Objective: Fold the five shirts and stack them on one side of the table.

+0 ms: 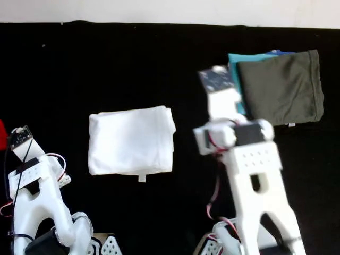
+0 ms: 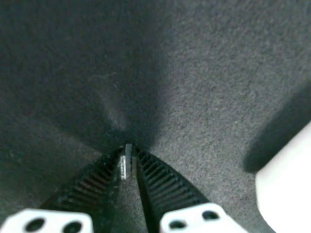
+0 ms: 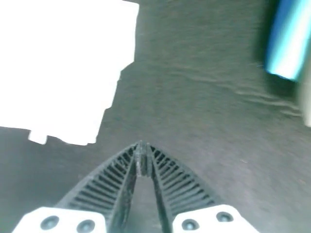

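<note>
A folded white shirt (image 1: 132,140) lies in the middle of the black table; part of it shows as a white shirt (image 3: 63,68) in the right wrist view. At the back right a folded dark grey shirt (image 1: 284,87) tops a stack, with a teal shirt (image 1: 235,61) and a blue edge under it; the teal shirt (image 3: 290,41) edge also appears in the right wrist view. My right gripper (image 3: 141,153) is shut with nothing in it, over bare cloth between the white shirt and the stack. My left gripper (image 2: 127,154) is shut and empty over bare table at the front left.
The table (image 1: 106,64) is covered in black cloth up to a white wall at the back. A red thing (image 1: 2,135) shows at the left edge. The right arm (image 1: 249,159) stands tall just in front of the stack. A white corner (image 2: 286,189) lies near the left gripper.
</note>
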You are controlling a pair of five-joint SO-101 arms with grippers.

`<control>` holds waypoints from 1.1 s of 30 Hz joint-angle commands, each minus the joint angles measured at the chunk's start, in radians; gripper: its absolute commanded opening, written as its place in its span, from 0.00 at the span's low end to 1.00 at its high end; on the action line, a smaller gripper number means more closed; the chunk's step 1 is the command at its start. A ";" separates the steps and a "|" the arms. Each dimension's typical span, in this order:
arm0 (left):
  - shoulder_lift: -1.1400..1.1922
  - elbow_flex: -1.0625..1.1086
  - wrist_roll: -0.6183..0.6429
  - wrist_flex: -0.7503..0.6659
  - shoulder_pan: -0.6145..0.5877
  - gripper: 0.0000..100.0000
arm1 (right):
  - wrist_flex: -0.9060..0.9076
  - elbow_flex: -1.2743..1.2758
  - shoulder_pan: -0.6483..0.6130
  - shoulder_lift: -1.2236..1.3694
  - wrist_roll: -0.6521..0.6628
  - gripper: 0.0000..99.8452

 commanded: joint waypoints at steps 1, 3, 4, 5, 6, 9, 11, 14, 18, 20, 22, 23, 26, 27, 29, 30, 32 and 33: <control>0.001 0.001 -0.005 -0.028 -0.008 0.02 | 0.005 -0.154 -0.101 0.162 -0.103 0.11; 0.002 0.001 -0.005 -0.029 -0.008 0.02 | 0.013 -0.232 -0.139 0.255 -0.199 0.18; 0.002 0.001 -0.005 -0.029 -0.008 0.02 | 0.013 -0.268 -0.154 0.295 -0.261 0.21; 0.002 0.001 -0.005 -0.029 -0.008 0.02 | 0.013 -0.303 -0.168 0.338 -0.325 0.24; 0.002 0.001 -0.005 -0.029 -0.008 0.02 | 0.013 -0.332 -0.176 0.375 -0.387 0.27; 0.002 0.001 -0.005 -0.029 -0.007 0.02 | 0.015 -0.421 -0.188 0.481 -0.517 0.33; 0.002 0.001 -0.005 -0.029 -0.007 0.02 | 0.021 -0.467 -0.202 0.542 -0.551 0.35; 0.002 0.001 -0.005 -0.029 -0.007 0.02 | 0.035 -0.533 -0.243 0.630 -0.554 0.36; 0.002 0.001 -0.005 -0.029 -0.007 0.02 | 0.027 -0.630 -0.259 0.746 -0.559 0.36; 0.002 0.001 -0.003 -0.029 -0.007 0.02 | 0.030 -0.688 -0.263 0.808 -0.559 0.36; 0.002 0.001 -0.003 -0.029 -0.007 0.02 | 0.033 -0.745 -0.268 0.869 -0.559 0.36; 0.002 0.001 -0.003 -0.029 -0.007 0.02 | 0.033 -0.769 -0.269 0.901 -0.559 0.36; 0.002 0.001 -0.003 -0.029 -0.007 0.02 | 0.033 -0.837 -0.269 0.995 -0.560 0.36; 0.002 0.001 -0.003 -0.029 -0.007 0.02 | 0.035 -0.858 -0.269 1.029 -0.560 0.36; 0.002 0.001 -0.003 -0.029 -0.007 0.02 | 0.035 -0.892 -0.269 1.089 -0.591 0.36; 0.002 0.001 -0.003 -0.029 -0.007 0.02 | 0.035 -0.909 -0.269 1.116 -0.608 0.36; 0.002 0.001 -0.003 -0.029 -0.007 0.02 | 0.030 -0.951 -0.269 1.171 -0.617 0.35; 0.002 0.001 -0.003 -0.029 -0.007 0.02 | 0.031 -0.975 -0.269 1.201 -0.617 0.35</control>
